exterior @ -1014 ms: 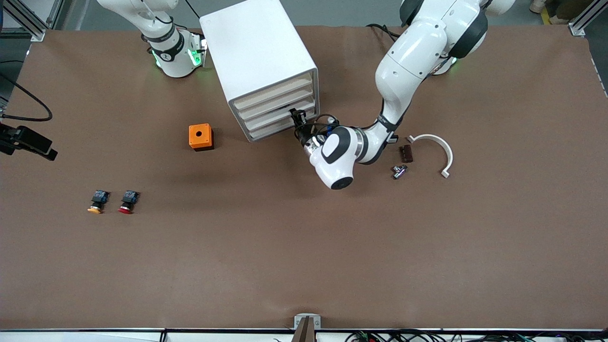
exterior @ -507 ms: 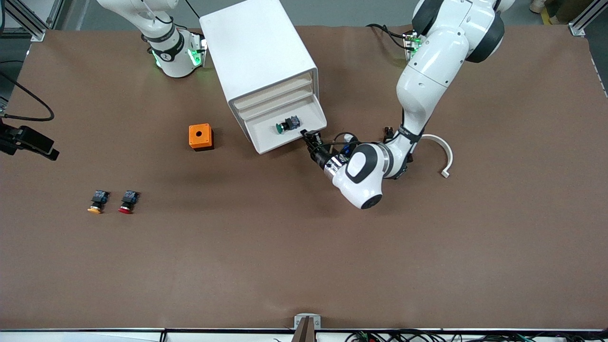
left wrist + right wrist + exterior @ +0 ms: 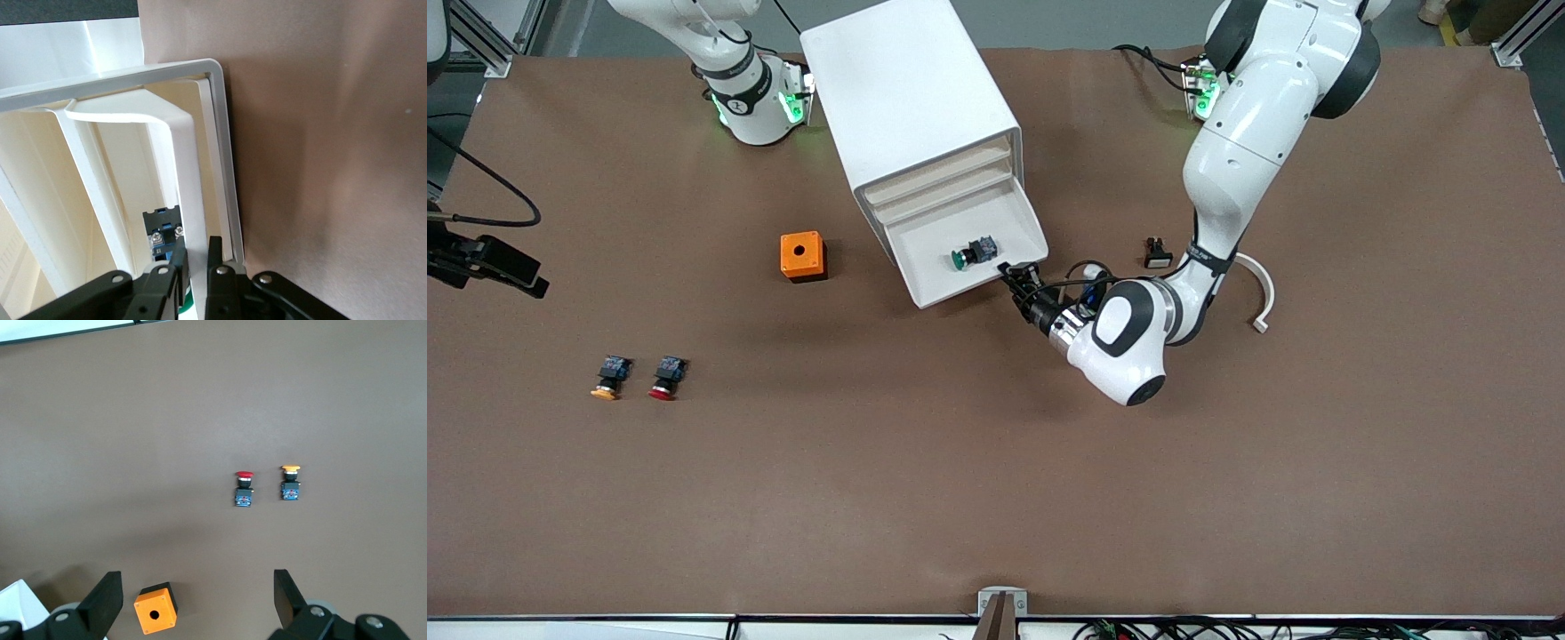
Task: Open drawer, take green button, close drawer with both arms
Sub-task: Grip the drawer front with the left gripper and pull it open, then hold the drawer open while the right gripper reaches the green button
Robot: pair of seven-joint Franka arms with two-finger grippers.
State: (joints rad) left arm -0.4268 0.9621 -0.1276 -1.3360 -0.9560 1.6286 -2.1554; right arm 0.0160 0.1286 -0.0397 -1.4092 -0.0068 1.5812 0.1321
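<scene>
The white cabinet (image 3: 911, 98) stands near the robots' bases. Its lowest drawer (image 3: 959, 291) is pulled out toward the front camera. The green-capped button (image 3: 971, 253) lies on its side in the drawer. My left gripper (image 3: 1016, 270) is shut on the drawer's front wall at the corner toward the left arm's end. In the left wrist view the gripper (image 3: 195, 257) pinches that front wall (image 3: 190, 173), with the button's black-blue body (image 3: 163, 230) just inside. My right gripper (image 3: 195, 583) is open and empty, high over the table; it is at the left edge of the front view.
An orange box (image 3: 803, 256) with a hole sits beside the cabinet, also in the right wrist view (image 3: 155, 618). A yellow-capped button (image 3: 607, 377) and a red-capped button (image 3: 665, 378) lie toward the right arm's end. A white curved piece (image 3: 1254, 280) and a small black part (image 3: 1157, 253) lie by the left arm.
My left gripper has drawn the lowest drawer out toward the front camera, from nearly shut to well open. The green button has come into view. The right arm has barely moved.
</scene>
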